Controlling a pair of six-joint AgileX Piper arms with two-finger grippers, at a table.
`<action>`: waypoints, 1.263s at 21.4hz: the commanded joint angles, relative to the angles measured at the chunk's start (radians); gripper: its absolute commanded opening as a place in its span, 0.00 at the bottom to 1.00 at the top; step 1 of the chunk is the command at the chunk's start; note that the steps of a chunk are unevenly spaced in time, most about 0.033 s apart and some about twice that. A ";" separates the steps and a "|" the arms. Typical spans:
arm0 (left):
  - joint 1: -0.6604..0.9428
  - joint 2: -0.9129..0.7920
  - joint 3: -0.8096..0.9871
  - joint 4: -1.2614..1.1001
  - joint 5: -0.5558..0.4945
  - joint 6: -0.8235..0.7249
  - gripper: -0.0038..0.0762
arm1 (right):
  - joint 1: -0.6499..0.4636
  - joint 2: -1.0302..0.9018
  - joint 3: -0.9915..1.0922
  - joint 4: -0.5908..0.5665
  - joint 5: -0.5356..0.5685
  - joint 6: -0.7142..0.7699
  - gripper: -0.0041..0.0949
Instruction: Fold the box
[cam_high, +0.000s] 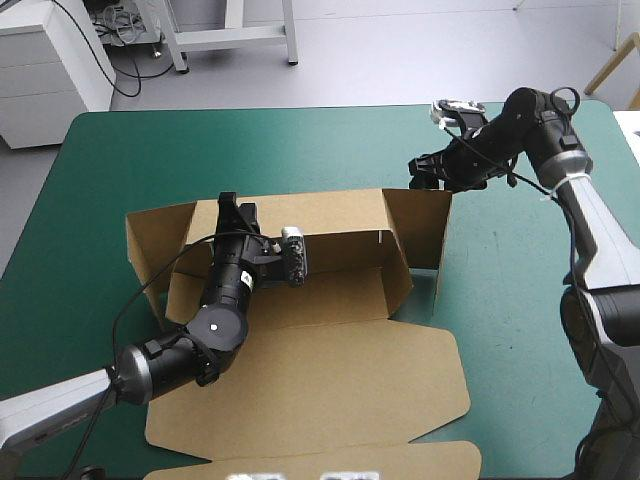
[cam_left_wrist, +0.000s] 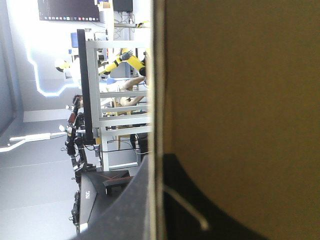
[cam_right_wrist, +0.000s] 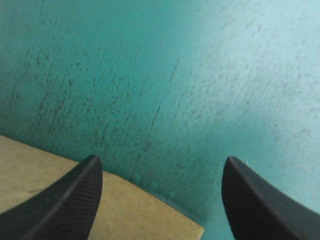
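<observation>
1. Box (cam_high: 300, 340): brown board, left of centre on the teal-green surface (cam_high: 520, 300). The far wall and end flaps are raised, and the lid lies flat toward the near edge.
2. Left gripper (cam_high: 238, 212): at the far wall's top edge, jaws clamped on the board, one black finger on either side.
3. Right gripper (cam_high: 425, 172): just beyond the box's far right corner, jaws spread wide, gripping nothing, over the bare cover.

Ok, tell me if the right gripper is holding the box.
No, the right gripper stands open over the teal-green cover, its black fingers apart, the box only beside one.
</observation>
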 joint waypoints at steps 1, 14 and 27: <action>-0.004 -0.035 -0.024 0.099 0.076 -0.016 0.04 | 0.005 -0.120 0.053 0.043 -0.022 -0.049 0.68; -0.004 -0.035 -0.024 0.066 0.090 -0.034 0.04 | 0.005 -0.504 0.716 0.491 -0.420 -0.635 0.68; -0.004 -0.035 -0.024 0.064 0.082 -0.034 0.04 | 0.155 -0.578 0.855 0.478 -0.492 -0.769 0.68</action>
